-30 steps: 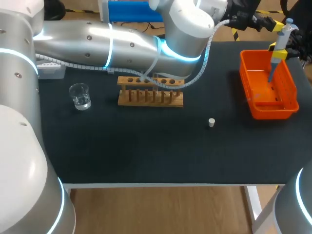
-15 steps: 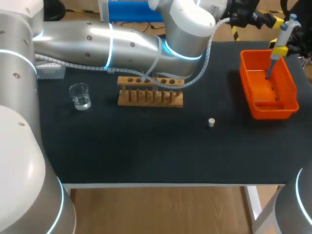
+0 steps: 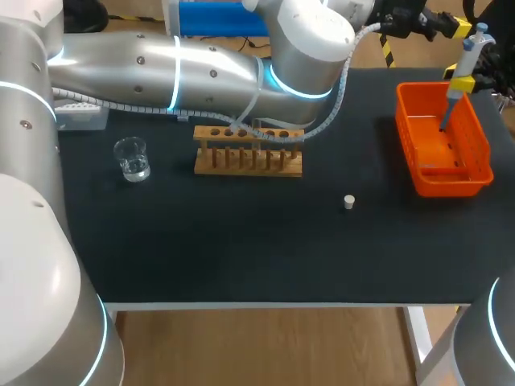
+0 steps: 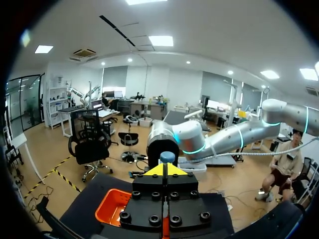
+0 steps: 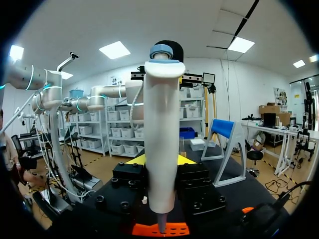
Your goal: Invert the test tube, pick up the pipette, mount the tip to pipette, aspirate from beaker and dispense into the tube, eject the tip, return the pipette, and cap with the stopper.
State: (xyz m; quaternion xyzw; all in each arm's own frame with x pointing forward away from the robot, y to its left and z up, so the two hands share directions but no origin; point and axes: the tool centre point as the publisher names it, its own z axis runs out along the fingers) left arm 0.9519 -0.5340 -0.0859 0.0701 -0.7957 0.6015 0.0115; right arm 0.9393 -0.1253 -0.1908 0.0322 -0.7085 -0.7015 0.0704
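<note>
Our right end effector [image 5: 162, 162] is closed on the barrel of the pipette [image 5: 162, 134] and holds it upright, one yellow tip on each side. The pipette's lower end hangs over the orange basket [image 3: 426, 181] at the far right of the counter [image 3: 241, 241]. Our left arm reaches across from the left, and our left end effector [image 4: 167, 170] has its fingers pressed together on nothing. Its tips sit right at the pipette's blue top button, though we cannot tell whether they touch it.

We judge this to be the tip-ejection step, because the pipette hangs over the basket with a closed end effector set against its top. We cannot make out whether a tip is on the shaft, so it could equally be the pick-up. If it is ejection, the next move is for our left end effector to open and draw back to the left while our right end effector holds firm. The pipette then goes down into the basket.

The stopper [image 3: 348, 202] lies loose mid-counter, well apart from the wooden rack [image 3: 248, 153] and the beaker [image 3: 132, 158].
</note>
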